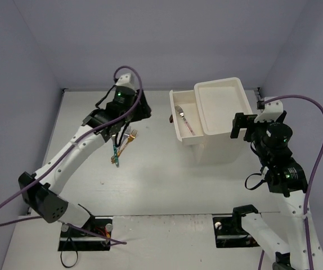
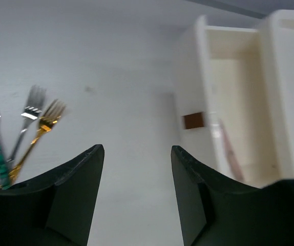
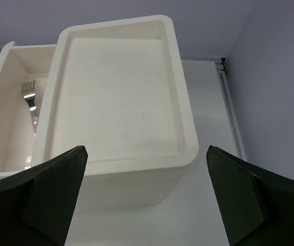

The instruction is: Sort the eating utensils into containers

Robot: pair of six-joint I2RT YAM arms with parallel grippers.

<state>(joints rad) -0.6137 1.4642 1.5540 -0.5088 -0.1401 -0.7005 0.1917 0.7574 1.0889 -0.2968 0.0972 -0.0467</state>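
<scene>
We judge that the sorting has only begun. One fork (image 3: 29,97) lies in the open drawer (image 1: 174,121). Three forks (image 2: 33,110), one with a teal handle, lie close together on the tabletop (image 1: 167,180), well apart from the drawer. The left pincer (image 2: 137,149) hovers near them, released and empty. The right pincer (image 3: 146,151) is also spread wide, holding nothing, above the drawer unit (image 1: 223,104). We see no spoons or rods.

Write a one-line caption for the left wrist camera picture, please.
The open left gripper hovers between three forks and an open white drawer with a brown handle.
</scene>
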